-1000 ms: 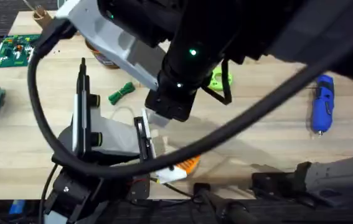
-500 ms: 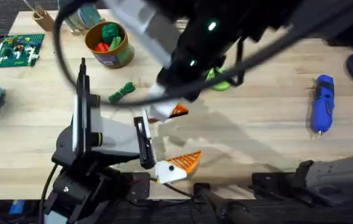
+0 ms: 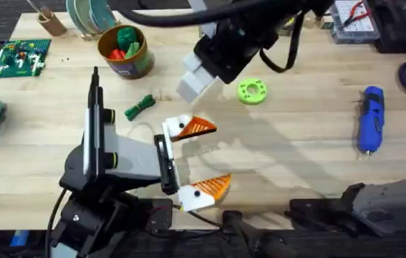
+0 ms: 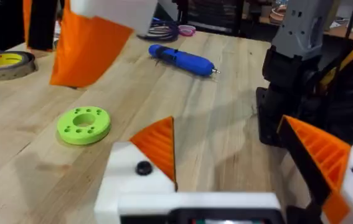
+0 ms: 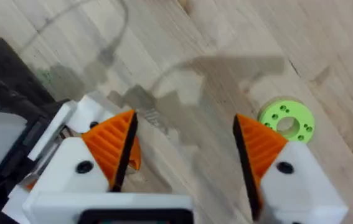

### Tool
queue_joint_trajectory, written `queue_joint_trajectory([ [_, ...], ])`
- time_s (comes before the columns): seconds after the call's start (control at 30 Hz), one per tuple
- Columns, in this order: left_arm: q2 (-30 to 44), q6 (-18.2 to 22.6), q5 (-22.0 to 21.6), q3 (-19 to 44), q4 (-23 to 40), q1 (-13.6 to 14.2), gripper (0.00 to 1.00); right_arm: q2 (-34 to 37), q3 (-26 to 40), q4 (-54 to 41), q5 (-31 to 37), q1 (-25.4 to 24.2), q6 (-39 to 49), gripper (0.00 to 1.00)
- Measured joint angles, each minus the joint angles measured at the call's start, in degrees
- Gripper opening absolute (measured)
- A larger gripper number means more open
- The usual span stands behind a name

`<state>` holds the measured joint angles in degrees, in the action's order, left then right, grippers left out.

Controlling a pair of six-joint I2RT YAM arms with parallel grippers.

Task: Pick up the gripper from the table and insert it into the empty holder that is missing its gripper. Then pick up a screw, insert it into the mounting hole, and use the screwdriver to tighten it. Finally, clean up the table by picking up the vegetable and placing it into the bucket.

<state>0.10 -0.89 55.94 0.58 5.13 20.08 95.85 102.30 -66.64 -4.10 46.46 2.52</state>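
The orange wedge is seen seated on the white holder, one finger of the left claw, near the green disc on the side toward the left arm's base. The left claw is laid low over the counter and spread wide with nothing between its fingers, probably so that the holder is offered steadily for the fitting. The right claw is held raised between the disc and the holder, its orange tips parted and nothing gripped, which suits a part just released. The screwdriver is left lying well apart from the disc, toward the right arm's side. The vegetable lies beyond the holder from the disc, and the bucket stands farther off again, with toy pieces already in it. The layout is given by the overhead view. A dark spot on the holder's face below the wedge is brought out by the left wrist view, though hole or screw cannot be told. The open, empty right claw is shown plainly by the right wrist view.
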Motion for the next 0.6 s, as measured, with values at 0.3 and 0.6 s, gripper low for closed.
queue_joint_trajectory([
  [0.3,0.0,0.0,0.0,0.0,0.02,0.0,0.993,-0.22,0.0,1.04,4.24,-0.31,-2.45,0.902],
  [0.6,0.0,0.0,0.0,0.0,0.0,0.0,0.993,-6.19,0.0,-4.55,8.71,-5.06,-4.52,0.902],
])
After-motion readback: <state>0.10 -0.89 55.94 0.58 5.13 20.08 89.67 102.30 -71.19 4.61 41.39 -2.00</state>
